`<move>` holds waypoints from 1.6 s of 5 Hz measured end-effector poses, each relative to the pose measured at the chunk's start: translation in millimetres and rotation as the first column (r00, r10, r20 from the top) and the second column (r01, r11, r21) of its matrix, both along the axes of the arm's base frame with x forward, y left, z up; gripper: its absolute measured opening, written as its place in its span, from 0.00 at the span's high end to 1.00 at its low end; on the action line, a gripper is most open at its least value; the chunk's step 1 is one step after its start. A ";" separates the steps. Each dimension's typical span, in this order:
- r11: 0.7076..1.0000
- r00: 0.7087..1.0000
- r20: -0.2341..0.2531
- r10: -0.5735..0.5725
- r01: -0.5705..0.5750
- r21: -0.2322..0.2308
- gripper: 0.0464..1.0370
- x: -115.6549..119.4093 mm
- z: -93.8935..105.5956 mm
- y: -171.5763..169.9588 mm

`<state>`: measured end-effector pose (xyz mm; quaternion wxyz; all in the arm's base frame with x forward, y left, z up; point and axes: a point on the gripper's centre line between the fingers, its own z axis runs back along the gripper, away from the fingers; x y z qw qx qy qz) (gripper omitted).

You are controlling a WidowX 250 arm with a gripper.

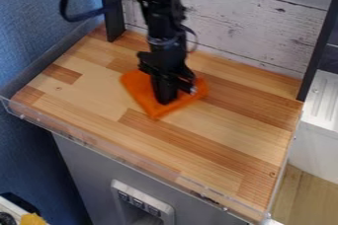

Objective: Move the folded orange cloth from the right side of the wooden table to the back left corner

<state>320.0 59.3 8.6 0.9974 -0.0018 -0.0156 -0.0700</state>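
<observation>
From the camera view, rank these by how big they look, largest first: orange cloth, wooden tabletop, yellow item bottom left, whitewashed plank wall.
1. Wooden tabletop
2. Whitewashed plank wall
3. Orange cloth, partly covered
4. Yellow item, cut off by the edge; ranked by its visible part

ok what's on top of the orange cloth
The black gripper is down over the middle of the orange cloth, with bare cloth showing on both sides. The part behind the gripper is covered.
</observation>
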 end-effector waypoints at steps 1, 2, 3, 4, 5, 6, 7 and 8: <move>0.999 0.999 -0.012 0.047 -0.047 -0.002 0.98 6.0 0.3 27.4; 0.996 0.996 -0.028 0.084 -0.084 -0.007 0.98 13.6 0.9 46.4; 0.994 0.993 -0.044 0.110 -0.111 -0.013 0.98 17.4 0.5 60.6; 0.992 0.991 -0.044 0.127 -0.128 -0.012 0.98 21.8 0.7 72.6; 0.991 0.990 -0.048 0.135 -0.136 -0.012 0.96 26.9 1.0 80.9; 0.990 0.987 -0.072 0.141 -0.142 -0.007 0.80 27.4 5.1 90.1; 0.986 0.982 -0.098 0.163 -0.164 -0.002 0.55 24.5 7.6 90.5; 0.985 0.980 -0.105 0.170 -0.170 0.004 0.25 25.3 16.0 82.4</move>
